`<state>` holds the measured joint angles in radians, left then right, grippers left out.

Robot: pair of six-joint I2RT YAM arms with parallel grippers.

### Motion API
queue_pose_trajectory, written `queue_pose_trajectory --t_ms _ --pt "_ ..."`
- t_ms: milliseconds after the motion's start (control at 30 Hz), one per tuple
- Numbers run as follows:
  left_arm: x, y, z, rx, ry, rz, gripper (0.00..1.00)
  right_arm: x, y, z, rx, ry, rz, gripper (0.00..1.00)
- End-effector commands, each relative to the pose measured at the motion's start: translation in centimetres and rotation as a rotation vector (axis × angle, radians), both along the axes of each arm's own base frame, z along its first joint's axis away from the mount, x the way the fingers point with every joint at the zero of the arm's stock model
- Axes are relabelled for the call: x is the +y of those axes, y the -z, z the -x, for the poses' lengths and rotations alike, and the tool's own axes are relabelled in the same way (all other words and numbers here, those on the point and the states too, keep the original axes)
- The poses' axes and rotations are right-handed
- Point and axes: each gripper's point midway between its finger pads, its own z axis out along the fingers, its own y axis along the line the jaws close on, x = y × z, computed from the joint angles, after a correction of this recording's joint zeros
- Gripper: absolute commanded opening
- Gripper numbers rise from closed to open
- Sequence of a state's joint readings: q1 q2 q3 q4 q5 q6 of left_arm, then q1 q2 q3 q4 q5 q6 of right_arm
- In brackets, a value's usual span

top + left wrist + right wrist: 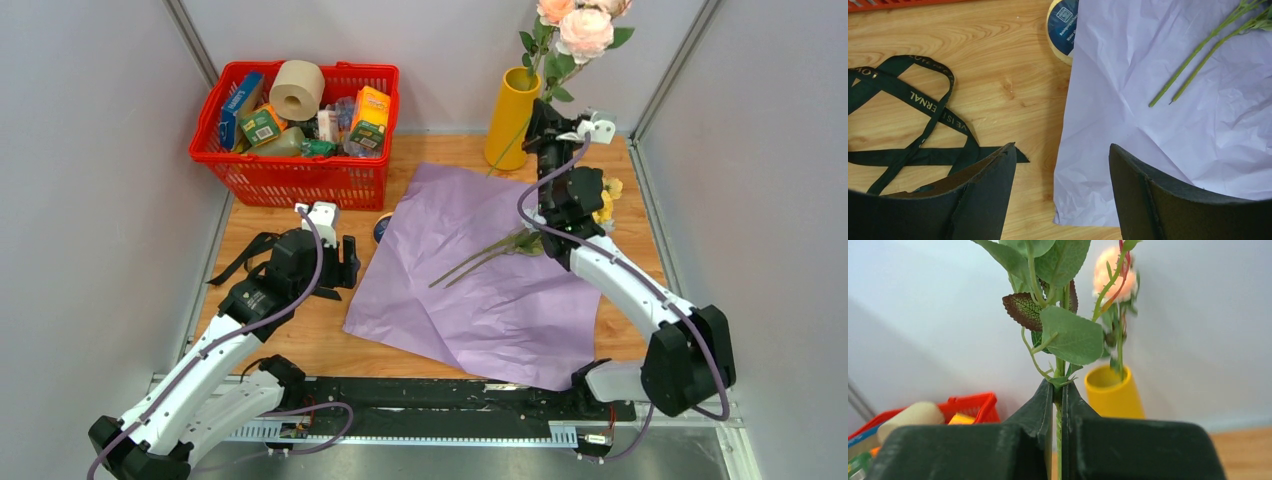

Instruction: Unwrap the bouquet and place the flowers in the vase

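Note:
The bouquet is undone: its lilac paper [480, 275] lies spread flat on the table. Two flowers [495, 252] rest on it, their yellow blooms partly hidden behind my right arm; the left wrist view shows their stems [1198, 65]. The yellow vase [512, 118] stands at the back with one pink-bloomed flower [1113, 272] in it. My right gripper [543, 122] is shut on the green stem of another leafy flower [1057, 365], held upright just right of the vase [1113, 392]. My left gripper [1063, 155] stands open and empty above the wood just left of the paper.
A black ribbon [913, 100] lies loose on the wood left of the paper. A tape roll [1062, 30] sits half under the paper's left edge. At the back left stands a red basket [295, 150] full of groceries. Grey walls close in three sides.

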<state>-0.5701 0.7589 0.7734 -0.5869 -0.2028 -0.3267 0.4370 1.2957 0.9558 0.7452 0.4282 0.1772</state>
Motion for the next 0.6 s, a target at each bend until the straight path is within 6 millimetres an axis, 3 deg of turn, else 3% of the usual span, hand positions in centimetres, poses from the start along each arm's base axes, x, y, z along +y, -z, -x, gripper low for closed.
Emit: queue_pose_trajectory --t_ms 0,167,367,567 --pt "-0.6 -2.0 -0.3 -0.048 0.026 0.025 0.76 -1.6 -9.9 0.7 -0.352 0.113 0.164 0.00" --pt "-0.8 -2.0 -0.3 -0.048 0.035 0.032 0.77 -1.8 -13.1 -2.2 -0.429 0.166 0.252 0.00" --pt "-0.7 -2.0 -0.3 -0.048 0.032 0.028 0.77 -2.1 -15.4 -6.0 -0.453 0.192 0.263 0.00" --pt "-0.5 -2.0 -0.4 -0.053 0.022 0.026 0.77 -2.2 -14.6 -10.1 -0.441 0.208 0.278 0.00"
